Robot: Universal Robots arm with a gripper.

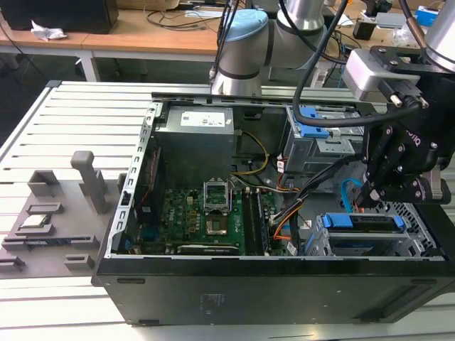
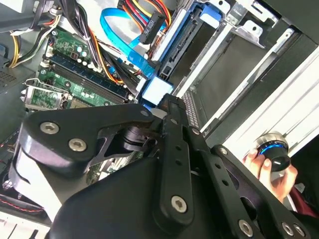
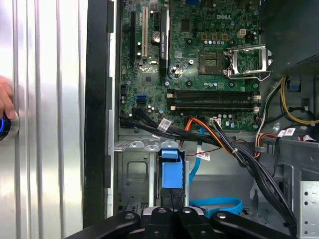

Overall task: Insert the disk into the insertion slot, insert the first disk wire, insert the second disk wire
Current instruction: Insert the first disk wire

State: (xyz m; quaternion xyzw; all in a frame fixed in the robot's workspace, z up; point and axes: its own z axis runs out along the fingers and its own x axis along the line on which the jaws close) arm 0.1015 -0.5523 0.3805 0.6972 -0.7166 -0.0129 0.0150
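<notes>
Open room is lying above the motherboard (image 1: pixel 206 213). The gripper (image 1: pixel 366 197), fingers closed together, is above the disk (image 1: pixel 362 222), not touching it, which is sitting in the insertion slot (image 1: pixel 416 224) at the edge of the case (image 1: pixel 270 284) on the exterior view's right. The power supply's white label (image 1: pixel 202 119) is carrying print too small to tell.

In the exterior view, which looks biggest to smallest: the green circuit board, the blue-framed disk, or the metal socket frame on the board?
1. green circuit board
2. disk, though its cage hides part of it
3. socket frame, smallest
</notes>
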